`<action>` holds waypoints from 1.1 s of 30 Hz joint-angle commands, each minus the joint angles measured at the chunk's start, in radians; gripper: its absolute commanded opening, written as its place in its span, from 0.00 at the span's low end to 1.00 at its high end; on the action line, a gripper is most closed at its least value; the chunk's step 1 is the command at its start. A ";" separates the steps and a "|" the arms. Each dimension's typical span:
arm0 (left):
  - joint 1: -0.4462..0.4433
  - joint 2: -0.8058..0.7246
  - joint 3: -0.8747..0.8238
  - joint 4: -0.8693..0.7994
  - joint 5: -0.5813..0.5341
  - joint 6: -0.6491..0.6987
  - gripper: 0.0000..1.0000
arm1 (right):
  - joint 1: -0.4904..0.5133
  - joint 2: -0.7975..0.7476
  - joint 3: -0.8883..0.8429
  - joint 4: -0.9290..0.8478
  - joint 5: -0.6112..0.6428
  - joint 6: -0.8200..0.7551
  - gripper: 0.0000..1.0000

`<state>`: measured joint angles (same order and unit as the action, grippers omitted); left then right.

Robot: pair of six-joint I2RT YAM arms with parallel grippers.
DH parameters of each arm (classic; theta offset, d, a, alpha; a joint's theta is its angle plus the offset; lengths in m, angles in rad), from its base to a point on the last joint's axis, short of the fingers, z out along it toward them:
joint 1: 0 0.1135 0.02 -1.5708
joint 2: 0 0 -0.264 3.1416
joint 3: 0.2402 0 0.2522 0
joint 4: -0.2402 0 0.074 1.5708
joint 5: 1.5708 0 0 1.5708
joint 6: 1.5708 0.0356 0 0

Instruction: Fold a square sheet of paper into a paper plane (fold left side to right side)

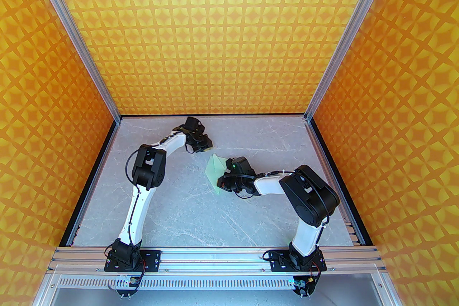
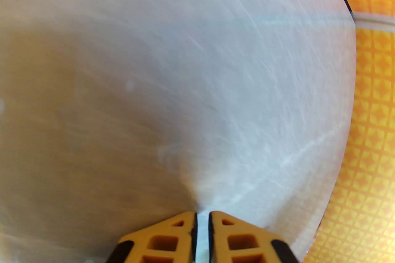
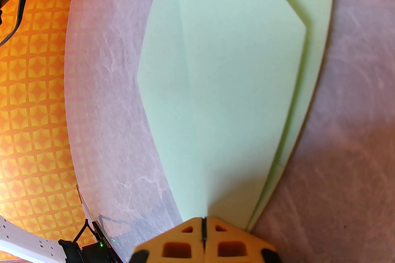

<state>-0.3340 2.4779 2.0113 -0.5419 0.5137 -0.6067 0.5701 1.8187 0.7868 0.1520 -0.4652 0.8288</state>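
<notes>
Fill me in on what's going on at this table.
Two robot arms are folding a mint-green paper into a plane on the grey table. The paper already carries several creases and layered flaps but is no dart yet. The right pincer is shut with its tips at the paper's edge. The left pincer is over bare table further back, jaws barely apart, holding nothing.

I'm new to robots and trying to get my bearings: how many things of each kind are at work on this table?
Robot arms: 2 (left arm, right arm)
Folded green paper: 1
Total: 3
</notes>
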 commanded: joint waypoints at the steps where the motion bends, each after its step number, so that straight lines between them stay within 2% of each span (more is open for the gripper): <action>1: 0.013 -0.147 -0.071 0.005 -0.053 0.030 0.20 | 0.020 0.013 -0.007 -0.281 0.057 -0.024 0.00; 8: 0.014 -0.405 -0.413 0.120 -0.052 -0.014 0.23 | 0.019 -0.057 0.140 -0.394 0.087 -0.081 0.01; 14: -0.008 -0.540 -0.652 0.225 -0.011 -0.067 0.23 | 0.019 -0.065 0.153 -0.406 0.070 -0.093 0.01; 23: -0.070 -0.630 -0.871 0.325 -0.009 -0.157 0.26 | 0.015 -0.100 0.168 -0.441 0.124 -0.123 0.04; 33: -0.130 -0.660 -0.980 0.399 -0.020 -0.242 0.35 | -0.028 0.018 0.353 -0.538 0.169 -0.214 0.04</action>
<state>-0.4431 1.8446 1.0451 -0.1852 0.4885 -0.8131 0.5556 1.7962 1.0927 -0.3302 -0.3321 0.6662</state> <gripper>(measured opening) 0.350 0.045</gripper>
